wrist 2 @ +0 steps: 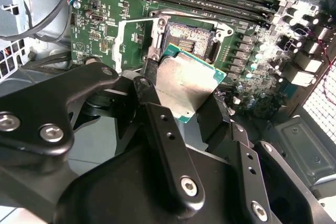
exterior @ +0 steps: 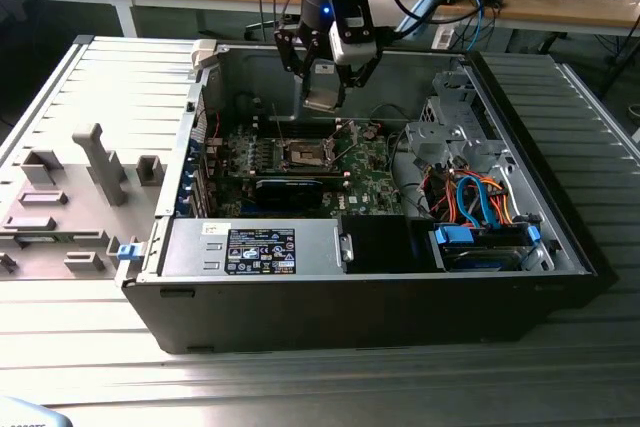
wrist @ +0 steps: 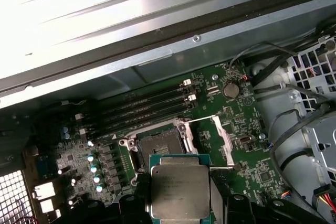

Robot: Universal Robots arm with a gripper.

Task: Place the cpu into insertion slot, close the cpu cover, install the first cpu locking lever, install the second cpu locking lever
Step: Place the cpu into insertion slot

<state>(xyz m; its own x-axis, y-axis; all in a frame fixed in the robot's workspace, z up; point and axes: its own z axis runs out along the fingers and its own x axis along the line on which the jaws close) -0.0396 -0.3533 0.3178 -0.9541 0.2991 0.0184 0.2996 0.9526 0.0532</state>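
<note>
My gripper [exterior: 325, 97] hangs inside the open computer case, shut on the cpu [exterior: 322, 99], a flat square chip with a dull silver top and green edge. In both wrist views the cpu [wrist 2: 186, 85] [wrist: 180, 187] sits between the black fingers [wrist 2: 152, 85], held above the board and apart from it. The insertion slot [exterior: 303, 155] [wrist 2: 191, 38] [wrist: 157, 148] lies bare below, a little ahead of the chip. The cpu cover [wrist 2: 131, 45] [wrist: 223, 140], a thin silvery frame, stands swung open beside the slot. A thin locking lever [exterior: 279, 127] sticks up near the slot.
Memory slots [wrist: 147, 106] run along the far side of the socket. A long black card [exterior: 290, 187] lies just in front of it. The drive cage with orange and blue cables [exterior: 470, 197] is at the exterior view's right. A grey fixture tray [exterior: 80, 197] lies outside the case at the exterior view's left.
</note>
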